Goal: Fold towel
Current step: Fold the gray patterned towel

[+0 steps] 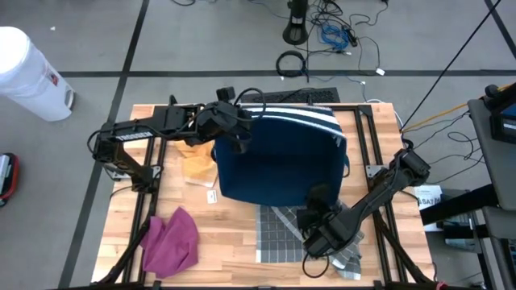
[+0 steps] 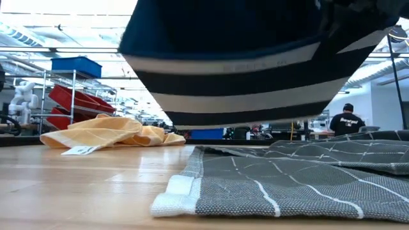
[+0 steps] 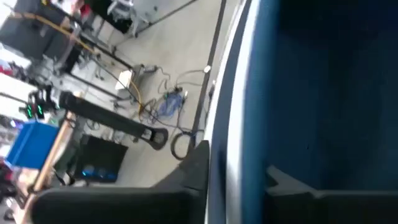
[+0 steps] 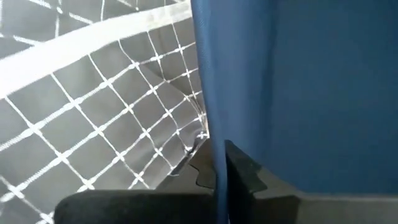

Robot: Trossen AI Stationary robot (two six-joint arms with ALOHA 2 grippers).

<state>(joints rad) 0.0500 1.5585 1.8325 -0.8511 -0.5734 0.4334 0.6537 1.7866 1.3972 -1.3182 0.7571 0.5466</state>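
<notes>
The navy striped fabric bin hung open above the table, between both grippers. The right gripper [image 4: 219,168] was clamped shut on its near edge; the left gripper [image 1: 235,138], slightly parted, had cloth between its fingers. Soft, light, yet keeping its shape, it seemed best held at the corners.

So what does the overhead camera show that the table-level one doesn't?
Only the high view shows both arms gripping the blue fabric bin, the left gripper and right gripper, plus a pink cloth. Only the low view shows a person and red bins in the room behind. Both show the blue fabric bin, grey checked towel and yellow cloth.
</notes>
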